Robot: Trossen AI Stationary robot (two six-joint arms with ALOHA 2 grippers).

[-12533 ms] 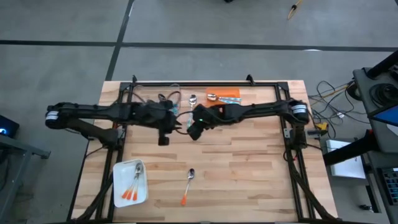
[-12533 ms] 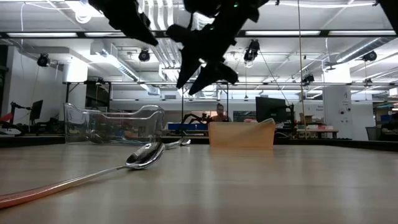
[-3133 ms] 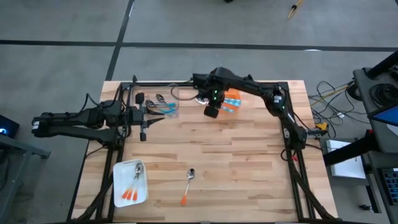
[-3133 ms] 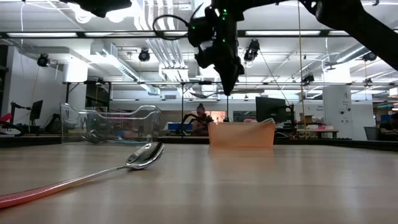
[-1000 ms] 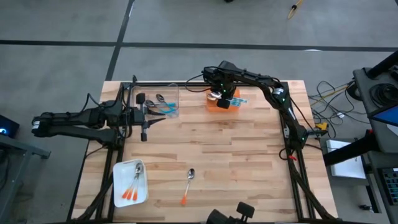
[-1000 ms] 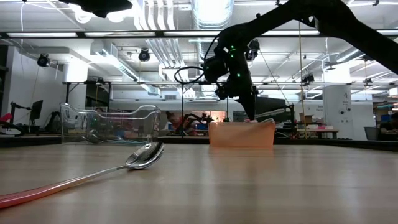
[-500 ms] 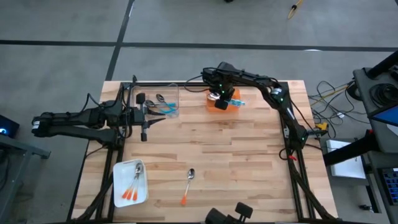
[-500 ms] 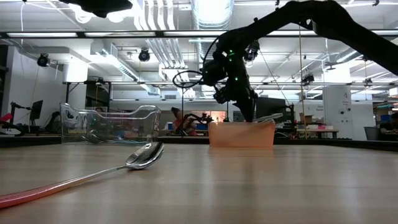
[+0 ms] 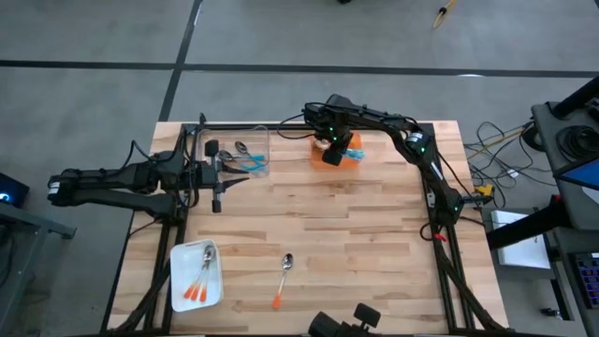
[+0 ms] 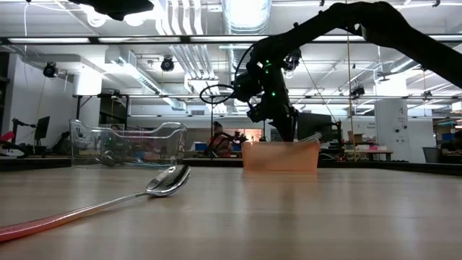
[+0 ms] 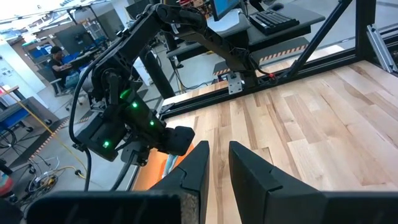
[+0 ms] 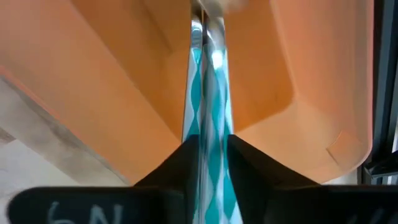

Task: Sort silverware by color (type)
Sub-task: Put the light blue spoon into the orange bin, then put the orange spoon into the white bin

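Note:
My right gripper [image 9: 332, 154] points down into the orange bin [image 9: 351, 148] at the table's far edge, its fingers parted. A light-blue spoon handle [image 12: 208, 106] runs up out of the gap between them, along the bin's floor. In the low view a silver end of the spoon [image 10: 312, 136] slants over the bin's rim [image 10: 281, 144]. My left gripper [image 9: 229, 176] hangs narrowly open and empty beside the clear bin [image 9: 251, 154], which holds teal-handled spoons. One orange-handled spoon [image 9: 284, 279] lies flat on the table near the front. My right gripper [image 12: 211, 140] comes from above, pointing down, with its fingers on either side of the light-blue handle [image 12: 210, 155], which runs lengthwise through the gap. The handle fills the gap, and I cannot tell whether the fingers touch it. The spoon's far part lies in the orange bin.
A white tray [image 9: 178, 281] at the front left holds orange-handled spoons. A black frame rail [image 9: 281, 124] runs along the far edge behind both bins. Bare wood spreads across the middle and right of the table.
My right gripper has sunk a little into the orange bin. The light-blue spoon reached out level past the bin's rim a second ago. It has since tipped down, and only a short slanted end shows above the rim.

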